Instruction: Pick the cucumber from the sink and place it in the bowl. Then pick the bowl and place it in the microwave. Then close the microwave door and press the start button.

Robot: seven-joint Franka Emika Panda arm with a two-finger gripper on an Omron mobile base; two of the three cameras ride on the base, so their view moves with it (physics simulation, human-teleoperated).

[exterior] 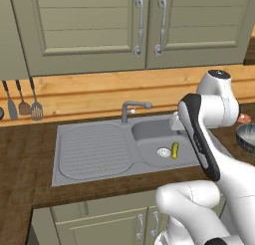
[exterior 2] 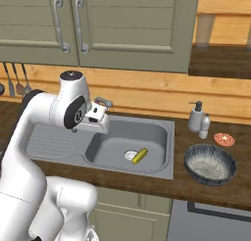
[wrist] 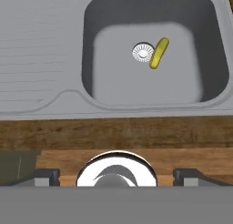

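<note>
Yellow-green cucumber (wrist: 159,53) lay on the floor of the sink (wrist: 54,41) basin, touching the round drain (wrist: 143,52) on one side. Same spot seen from the left base view (exterior: 175,150) and the right base view (exterior 2: 140,156), where it lay tilted across the basin floor just beside the drain.

Pincer (wrist: 116,176) was spread wide: the two dark fingertips (wrist: 45,176) sat far apart at the bottom of the hand view, nothing between them. It hung above the wooden table (wrist: 113,132) edge in front of the sink, well apart from the cucumber, hand camera looking down into the basin.

Bowl (exterior 2: 210,164) stood upright on the table to the right of the sink, ribbed walls, pale inside, holding nothing. Its rim also showed at the right edge of the left base view (exterior: 246,136).

Behind the bowl, near the wall: a soap dispenser (exterior 2: 196,116), a smaller bottle (exterior 2: 204,126) touching or just beside it, and a small red disc (exterior 2: 224,139) on the table.

Grey faucet (exterior: 133,109) rose behind the basin. Ribbed drainboard (exterior: 92,150) was on the left of the basin. Utensils (exterior: 23,100) hung on the wall at far left. Sage-green cabinet doors (exterior: 99,25) were shut above.
</note>
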